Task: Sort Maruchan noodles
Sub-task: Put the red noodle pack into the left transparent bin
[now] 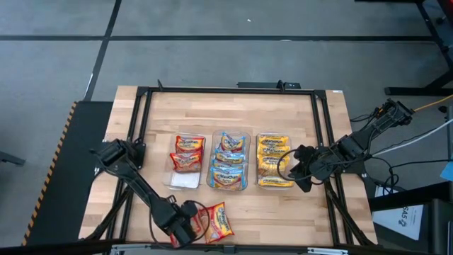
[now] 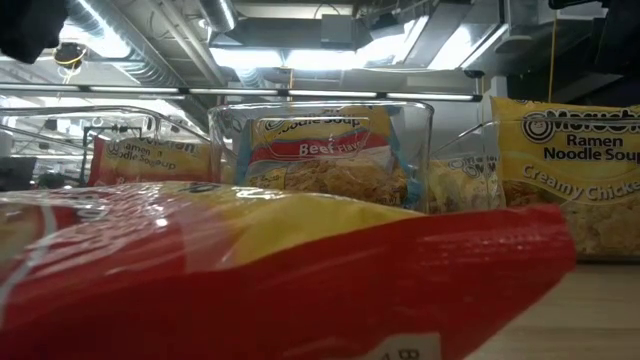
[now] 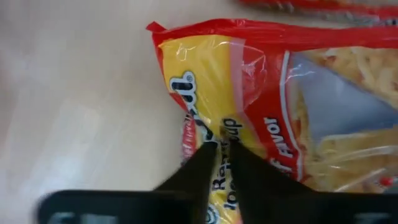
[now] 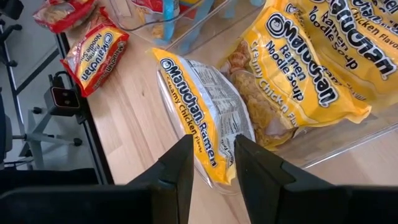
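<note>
From above, three clear tubs sit side by side mid-table: the left tub (image 1: 185,177) holds red-orange packets, the middle tub (image 1: 228,161) blue-trimmed ones, the right tub (image 1: 275,161) yellow ones. A loose red-orange packet (image 1: 216,222) lies at the near edge of the wooden table (image 1: 233,113), and the left gripper (image 1: 190,228) is bent low over it. The right gripper (image 1: 299,170) reaches in at the yellow tub's side.

At table height, that red packet (image 2: 280,280) fills the foreground; beef and creamy chicken packets stand in tubs behind, under bright ceiling lights.

Left wrist: the dark fingers (image 3: 199,171) pinch a fold of the red-and-yellow wrapper, nearly together.

Right wrist: the fingers (image 4: 180,165) stand apart astride a yellow creamy chicken packet (image 4: 205,115), which leans at the tub's edge; whether they touch it cannot be told.
</note>
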